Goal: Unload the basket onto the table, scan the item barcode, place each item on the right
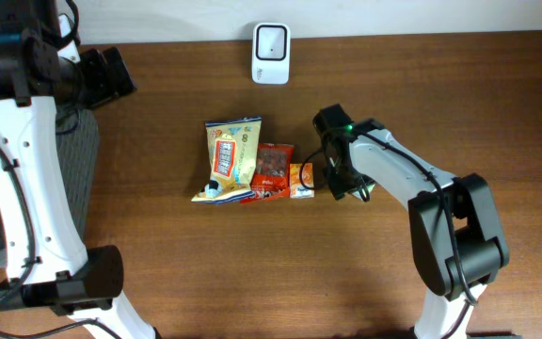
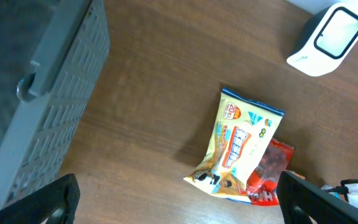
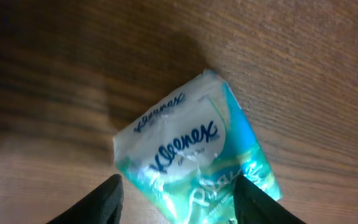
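Right gripper (image 3: 180, 193) hangs directly over the Kleenex tissue pack (image 3: 185, 146), fingers apart, straddling its near end. The pack lies flat on the table (image 3: 303, 56), long axis skewed across the gap. Left gripper (image 2: 179, 190), spread wide, is well apart from it. The barcode scanner (image 1: 271, 40) lies beyond.

Two robot arms: the left arm (image 1: 40, 188) on the left of the frame and the right arm (image 1: 398, 174) on the right. Three snack packets lie at centre: one yellow packet (image 1: 232, 155), one red packet (image 1: 273, 168) and one small orange packet (image 1: 301, 181). One Kleenex tissue pack (image 3: 188, 155). One white barcode scanner (image 1: 271, 40) at top centre. One grey slatted basket (image 2: 48, 106) at far left.
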{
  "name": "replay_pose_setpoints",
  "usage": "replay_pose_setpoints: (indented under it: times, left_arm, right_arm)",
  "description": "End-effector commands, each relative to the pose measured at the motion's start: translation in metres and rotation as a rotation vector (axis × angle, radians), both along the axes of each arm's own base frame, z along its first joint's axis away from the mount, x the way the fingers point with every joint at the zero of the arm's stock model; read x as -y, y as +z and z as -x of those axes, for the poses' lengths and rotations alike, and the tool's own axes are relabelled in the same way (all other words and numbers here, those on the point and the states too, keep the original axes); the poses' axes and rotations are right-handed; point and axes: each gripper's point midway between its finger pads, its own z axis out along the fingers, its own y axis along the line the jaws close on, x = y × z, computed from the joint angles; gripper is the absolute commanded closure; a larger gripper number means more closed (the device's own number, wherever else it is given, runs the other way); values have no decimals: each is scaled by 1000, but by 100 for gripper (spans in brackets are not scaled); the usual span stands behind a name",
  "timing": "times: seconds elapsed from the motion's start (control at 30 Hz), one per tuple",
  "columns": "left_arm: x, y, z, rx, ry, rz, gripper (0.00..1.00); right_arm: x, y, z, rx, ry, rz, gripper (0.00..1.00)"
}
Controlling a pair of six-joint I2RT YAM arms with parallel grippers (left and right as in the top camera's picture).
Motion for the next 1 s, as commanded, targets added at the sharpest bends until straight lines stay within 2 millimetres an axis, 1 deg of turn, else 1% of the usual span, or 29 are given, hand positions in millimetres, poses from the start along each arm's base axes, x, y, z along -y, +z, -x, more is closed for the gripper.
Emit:
replay_pose_setpoints:
  times: [0.0, 0.03, 0.07, 0.1, 0.13, 0.17, 0.2, 0.27, 0.3, 0.33, 0.37, 0.4, 0.43, 0.47, 0.53, 0.57, 0.6, 0.7, 0.77, 0.8, 0.83, 0.87, 0.9, 0.97]
  left_arm:
    - [-3, 2, 1, 6, 17, 1, 1]
    - [-3, 2, 1, 6, 17, 1, 1]
    - [-3, 2, 1, 6, 17, 1, 1]
    - [-3, 2, 1, 6, 17, 1, 1]
    - [-3, 2, 1, 6, 17, 1, 1]
    - [-3, 2, 1, 6, 17, 1, 1]
    - [-3, 2, 1, 6, 17, 1, 1]
    - [-3, 2, 1, 6, 17, 1, 1]
    - [-3, 2, 1, 6, 17, 1, 1]
    - [-3, 2, 1, 6, 17, 1, 1]
    - [-3, 2, 1, 6, 17, 1, 1]
    - [-3, 2, 1, 6, 17, 1, 1]
    - [-3, 2, 1, 6, 17, 1, 1]
    - [-3, 2, 1, 6, 17, 1, 1]
    - [-3, 2, 1, 6, 17, 1, 1]
    - [-3, 2, 1, 6, 17, 1, 1]
    - [-3, 2, 1, 6, 17, 1, 1]
    - [-3, 2, 1, 6, 17, 1, 1]
    - [-3, 2, 1, 6, 17, 1, 1]
    - [-3, 2, 1, 6, 17, 1, 1]
    - [-3, 2, 1, 6, 17, 1, 1]
    - [-3, 2, 1, 6, 17, 1, 1]
    - [-3, 2, 1, 6, 17, 1, 1]
    - [-3, 2, 1, 6, 17, 1, 1]
  right_arm:
    - [8, -14, 3, 6, -10, 25, 46]
    - [9, -16, 2, 14, -13, 22, 51]
    - [10, -18, 1, 24, -23, 17, 69]
    - [10, -18, -1, 31, -33, 9, 83]
    - [6, -18, -2, 31, -43, -18, 94]
    - [4, -15, -6, 43, -93, -48, 96]
    - [-2, -12, -10, 44, -121, -97, 96]
    - [-25, 4, -19, 14, -135, -268, 96]
    - [-43, 20, -27, -2, -141, -408, 96]
    - [-66, 45, -39, -14, -139, -618, 96]
    - [-76, 63, -50, -5, -126, -754, 96]
    - [-82, 77, -59, 15, -107, -866, 96]
    - [-82, 93, -73, 54, -88, -986, 96]
    - [-78, 100, -80, 70, -84, -1062, 96]
    - [-71, 105, -82, 54, -90, -1199, 96]
    - [-66, 100, -81, 34, -106, -1241, 96]
    - [-59, 84, -79, -5, -155, -1257, 96]
    - [-45, 48, -75, -65, -248, -1251, 96]
    - [-32, 20, -75, -125, -361, -1285, 95]
    - [-23, 6, -75, -143, -404, -1286, 91]
    - [-17, -1, -74, -153, -429, -1280, 87]
    - [-6, -14, -70, -169, -483, -1237, 81]
    - [10, -27, -65, -175, -537, -1153, 69]
    - [44, -34, -56, -163, -622, -987, 55]
